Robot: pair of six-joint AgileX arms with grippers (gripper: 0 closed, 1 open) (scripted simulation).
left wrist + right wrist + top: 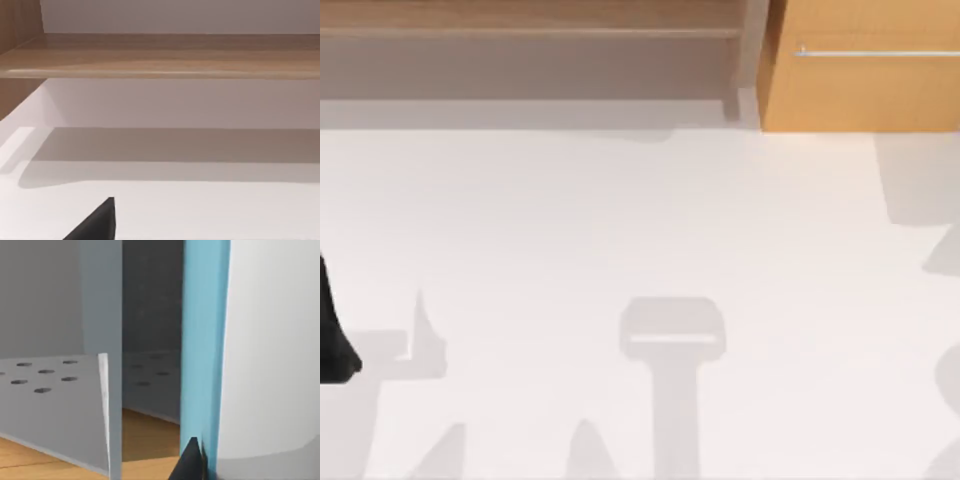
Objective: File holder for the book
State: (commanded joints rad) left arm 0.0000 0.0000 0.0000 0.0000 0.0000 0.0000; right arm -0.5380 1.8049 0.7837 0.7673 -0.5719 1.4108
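Right gripper's dark fingertip [189,462] against teal-blue book [204,340], upright beside grey perforated file holder [55,405]; my grip unclear. Left gripper [332,335] at table's [640,230] left edge.

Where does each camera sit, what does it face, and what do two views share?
Top view: overhead, looking down on the white table; left arm at left edge.
Left wrist view: low, facing the wooden shelf; left pincer tip shows.
Right wrist view: close on the book by the grey file holder; right pincer tip shows.
Shared: top and left wrist views show shelf and table.
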